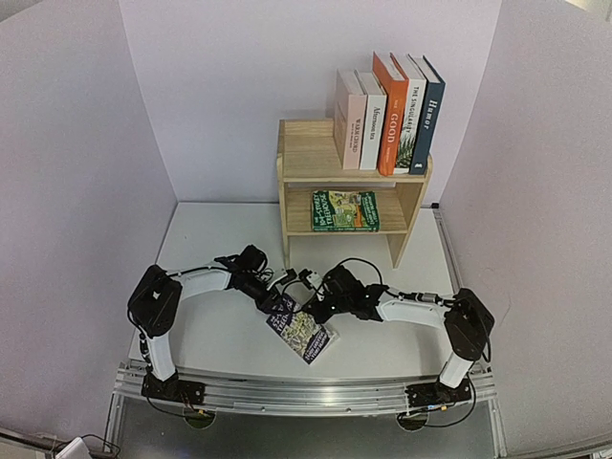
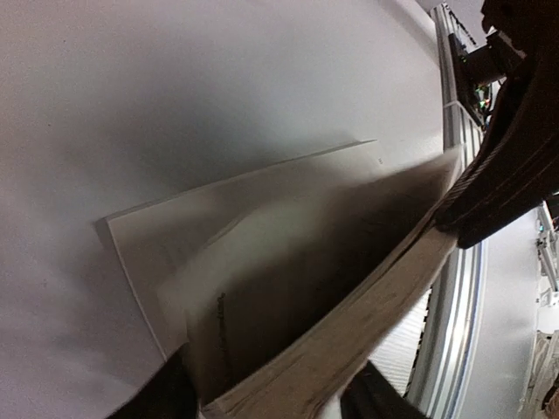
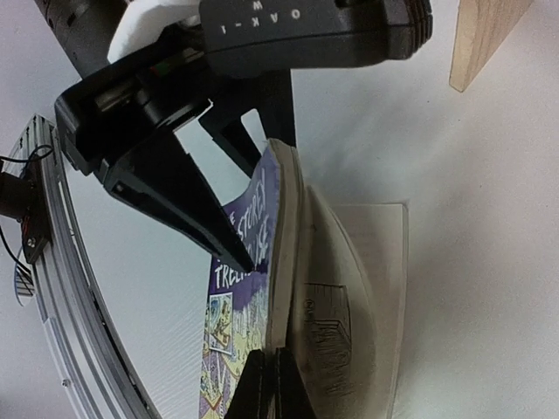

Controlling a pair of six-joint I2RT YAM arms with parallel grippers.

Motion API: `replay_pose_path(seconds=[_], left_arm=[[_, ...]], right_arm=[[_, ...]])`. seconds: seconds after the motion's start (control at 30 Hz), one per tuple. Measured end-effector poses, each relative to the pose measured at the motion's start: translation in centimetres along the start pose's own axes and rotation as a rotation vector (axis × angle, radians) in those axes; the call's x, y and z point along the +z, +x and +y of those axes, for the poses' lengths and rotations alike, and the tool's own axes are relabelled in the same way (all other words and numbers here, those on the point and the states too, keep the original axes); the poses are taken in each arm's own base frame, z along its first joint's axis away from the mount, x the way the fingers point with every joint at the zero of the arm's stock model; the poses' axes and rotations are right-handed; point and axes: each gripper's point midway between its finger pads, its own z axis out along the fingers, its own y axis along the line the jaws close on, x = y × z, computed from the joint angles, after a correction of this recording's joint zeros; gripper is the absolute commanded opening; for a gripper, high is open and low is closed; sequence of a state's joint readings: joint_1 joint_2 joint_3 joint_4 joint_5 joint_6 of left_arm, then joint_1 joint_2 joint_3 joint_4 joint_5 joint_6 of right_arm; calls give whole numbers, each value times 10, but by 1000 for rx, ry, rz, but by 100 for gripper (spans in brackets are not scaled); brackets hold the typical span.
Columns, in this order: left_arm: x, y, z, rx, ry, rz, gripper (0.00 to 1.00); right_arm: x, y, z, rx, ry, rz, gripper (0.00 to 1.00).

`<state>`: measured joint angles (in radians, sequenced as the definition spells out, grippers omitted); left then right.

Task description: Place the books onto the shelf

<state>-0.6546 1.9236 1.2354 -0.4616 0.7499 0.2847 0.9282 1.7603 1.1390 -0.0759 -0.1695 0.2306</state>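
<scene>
Right claw (image 3: 271, 384), pressed together, noses the purple paperback's (image 1: 301, 330) page edge on the table (image 1: 220, 239), six o'clock from the shelf (image 1: 306, 153); left claw (image 2: 271, 397) straddles it, spread. Its splayed cover could crease or slip free.

I have the left arm (image 1: 196, 282) and right arm (image 1: 411, 308) both folded inward and low, wrists almost meeting. My left fingers (image 2: 170, 393) stand apart; just beside them, my right fingers (image 3: 262, 384) are pinched fully together
</scene>
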Motion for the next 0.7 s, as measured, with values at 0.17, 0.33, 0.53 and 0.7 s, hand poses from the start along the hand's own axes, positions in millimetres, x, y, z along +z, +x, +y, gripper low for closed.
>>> replay_pose_path(seconds=[0.17,0.33,0.53,0.7], left_arm=[[0,0,-7,-11,39,-5,0],[-3,3,-8,-98,55,9,0],[-24,11,8,-393,45,20,0],[-43,10,24,-616,82,-42,0]], right_arm=[[0,1,-4,2,18,5,0],[-4,-1,-19,2,103,-6,71],[-36,-27,-10,-202,316,-85,81],[-35,-7,76,-647,349,-92,81]])
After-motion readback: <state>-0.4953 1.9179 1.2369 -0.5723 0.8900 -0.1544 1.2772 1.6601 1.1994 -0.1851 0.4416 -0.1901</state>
